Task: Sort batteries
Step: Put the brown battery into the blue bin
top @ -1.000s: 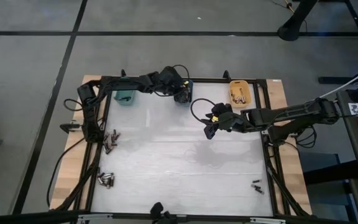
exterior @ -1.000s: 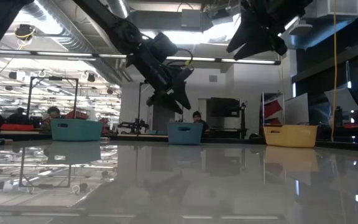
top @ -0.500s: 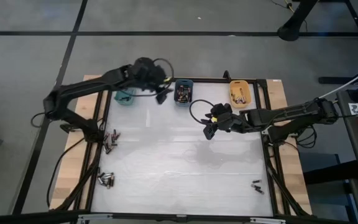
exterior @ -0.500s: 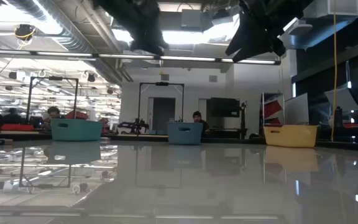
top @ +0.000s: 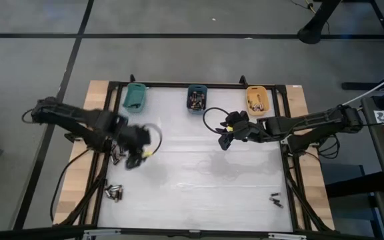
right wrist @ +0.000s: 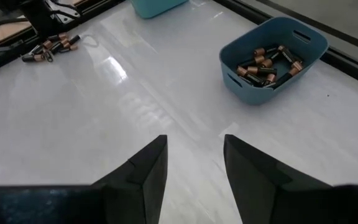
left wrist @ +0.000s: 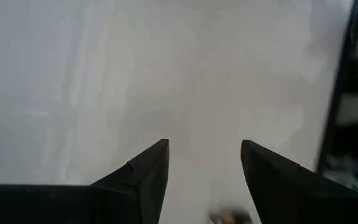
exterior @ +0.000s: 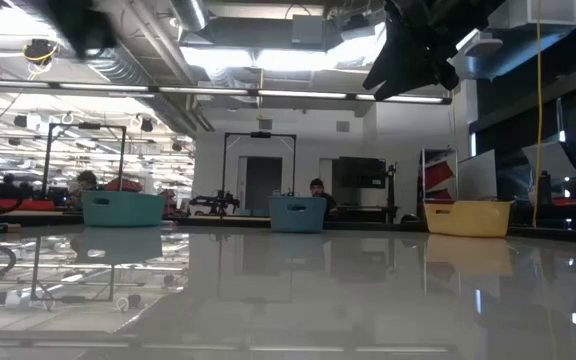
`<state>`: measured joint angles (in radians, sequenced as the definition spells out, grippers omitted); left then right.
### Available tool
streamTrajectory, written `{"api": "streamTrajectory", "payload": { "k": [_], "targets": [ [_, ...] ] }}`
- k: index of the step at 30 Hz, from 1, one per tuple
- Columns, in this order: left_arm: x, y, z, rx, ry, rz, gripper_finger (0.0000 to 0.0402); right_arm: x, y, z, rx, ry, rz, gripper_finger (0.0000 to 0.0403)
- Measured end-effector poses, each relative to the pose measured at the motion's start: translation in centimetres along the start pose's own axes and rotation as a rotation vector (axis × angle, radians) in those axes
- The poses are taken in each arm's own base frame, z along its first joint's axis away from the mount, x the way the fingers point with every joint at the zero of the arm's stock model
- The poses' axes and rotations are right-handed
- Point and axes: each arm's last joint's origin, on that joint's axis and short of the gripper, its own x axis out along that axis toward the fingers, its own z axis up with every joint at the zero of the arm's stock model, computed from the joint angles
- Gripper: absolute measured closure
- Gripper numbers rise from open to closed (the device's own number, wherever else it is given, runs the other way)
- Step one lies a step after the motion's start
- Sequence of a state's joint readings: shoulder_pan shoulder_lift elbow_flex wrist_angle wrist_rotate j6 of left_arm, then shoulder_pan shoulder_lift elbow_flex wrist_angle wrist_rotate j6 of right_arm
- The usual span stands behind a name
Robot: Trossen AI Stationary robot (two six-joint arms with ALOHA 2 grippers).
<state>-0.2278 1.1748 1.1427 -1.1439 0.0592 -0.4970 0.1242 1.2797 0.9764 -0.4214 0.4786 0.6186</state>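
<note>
the left gripper [top: 137,160] has swung from over the blue bin [top: 197,97] at the far edge of the surface [top: 199,173] down to the left edge, near a loose group of batteries [top: 117,151]. its jaws stand partly open with nothing between them, so it looks to have dropped a cell and come back for another. more batteries lie at the near left corner [top: 114,193] and near right corner [top: 276,199]; sorted ones sit in the blue and orange bin [top: 257,98]; the teal bin [top: 135,97] looks empty. the right gripper [top: 224,141] waits mid-surface, jaws partly open and empty. the left arm is smeared by motion, and its wrist view shows only a blurred shape at the frame edge.
</note>
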Motion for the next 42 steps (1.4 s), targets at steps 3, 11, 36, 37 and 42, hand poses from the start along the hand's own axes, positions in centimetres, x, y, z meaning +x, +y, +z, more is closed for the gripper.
{"api": "streamTrajectory", "payload": {
  "k": [3, 11, 36, 37, 42],
  "targets": [
    [0.8, -2.6, -2.6, 0.007, 0.055, -0.017, 0.0213, 0.0, 0.0, 0.0, -0.018, 0.000, 0.000, 0.0244],
    [3.7, -7.6, -8.5, 0.087, 0.151, 0.007, 0.0213, 0.0, 0.0, 0.0, -0.052, 0.000, 0.000, 0.0244],
    [11.6, -12.1, -15.4, 0.278, 0.256, 0.147, 0.0134, 0.0, 0.0, 0.0, -0.049, -0.002, 0.001, 0.0244],
    [11.9, -12.2, -15.5, 0.279, 0.260, 0.158, 0.0126, 0.0, 0.0, 0.0, -0.049, -0.002, 0.001, 0.0244],
    [13.1, -12.6, -15.6, 0.270, 0.257, 0.158, 0.0099, 0.0, 0.0, 0.0, -0.047, -0.002, 0.001, 0.0244]
  ]
}}
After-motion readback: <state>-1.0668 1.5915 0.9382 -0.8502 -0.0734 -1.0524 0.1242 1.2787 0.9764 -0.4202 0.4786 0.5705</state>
